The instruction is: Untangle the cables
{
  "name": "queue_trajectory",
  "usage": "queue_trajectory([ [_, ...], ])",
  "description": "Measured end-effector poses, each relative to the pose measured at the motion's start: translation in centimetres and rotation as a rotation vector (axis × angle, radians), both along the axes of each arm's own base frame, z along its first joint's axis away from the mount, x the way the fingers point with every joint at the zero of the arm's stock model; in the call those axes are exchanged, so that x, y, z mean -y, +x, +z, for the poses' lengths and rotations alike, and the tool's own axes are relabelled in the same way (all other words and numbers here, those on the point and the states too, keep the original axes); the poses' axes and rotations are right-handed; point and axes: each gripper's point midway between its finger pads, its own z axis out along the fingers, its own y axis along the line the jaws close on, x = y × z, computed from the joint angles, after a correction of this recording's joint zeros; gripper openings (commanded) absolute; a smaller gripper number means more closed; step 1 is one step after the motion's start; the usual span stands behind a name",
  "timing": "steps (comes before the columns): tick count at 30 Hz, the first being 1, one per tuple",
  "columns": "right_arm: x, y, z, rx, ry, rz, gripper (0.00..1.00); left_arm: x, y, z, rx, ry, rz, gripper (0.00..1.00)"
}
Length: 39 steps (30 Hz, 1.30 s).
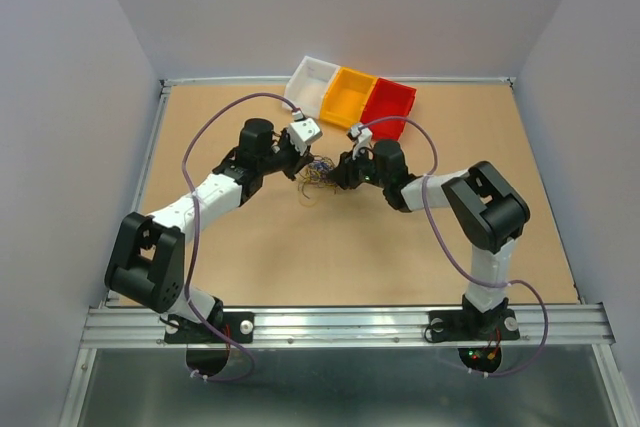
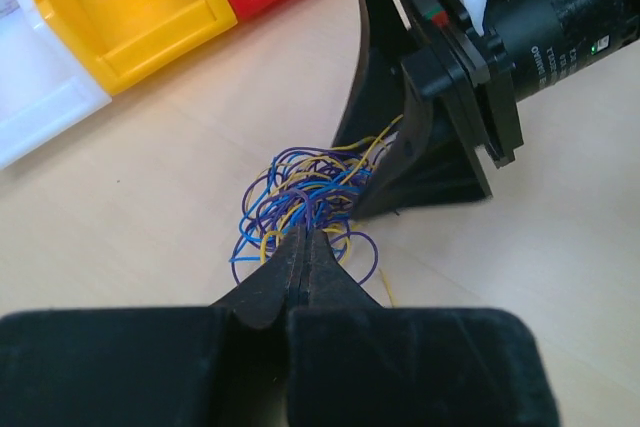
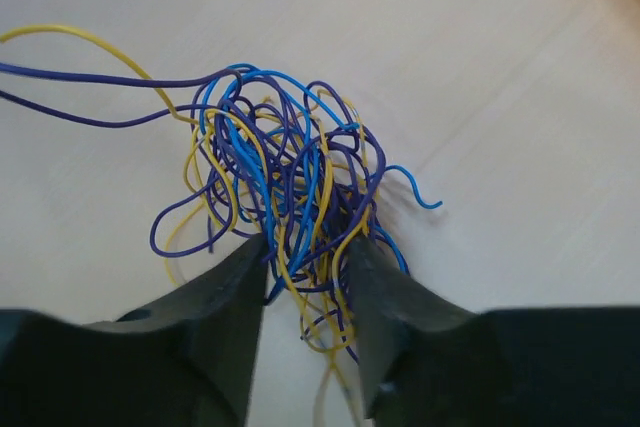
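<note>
The cables (image 1: 320,169) hang in one blue, purple and yellow tangle above the counter (image 1: 330,257), toward its far middle. The left claw (image 2: 305,237) is pinched together on strands at the tangle's edge. The right claw (image 3: 308,247) stands apart, straddling strands.

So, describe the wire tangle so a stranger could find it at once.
Above the tan table, look just in front of the row of three bins, between the left gripper and right gripper. There hangs a small knot of cables: hair-thin curly blue, purple and yellow strands, unlike the thick lilac leads on the arms.
</note>
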Motion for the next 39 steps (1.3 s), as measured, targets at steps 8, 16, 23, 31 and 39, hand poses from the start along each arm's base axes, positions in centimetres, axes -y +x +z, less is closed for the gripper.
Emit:
queue_trajectory([
  [8,0.4,-0.8,0.0,-0.006,-0.004,-0.005,0.00,-1.2,1.3,-0.9,0.007,0.047,0.090,0.56],
  [16,1.8,-4.7,5.9,0.062,0.085,0.023,0.00,-1.4,1.9,-0.7,0.039,0.052,0.097,0.75],
  [23,1.1,-6.3,7.7,0.069,0.117,0.068,0.01,-0.5,-0.4,-0.3,0.055,0.023,-0.023,0.75],
  [31,0.2,-7.5,7.4,0.044,0.110,0.102,0.01,1.4,-2.9,0.5,0.102,0.013,-0.171,0.69],
  [39,0.5,-8.0,7.7,0.043,0.111,0.103,0.01,2.8,-3.9,-2.1,0.062,0.068,-0.233,0.35],
])
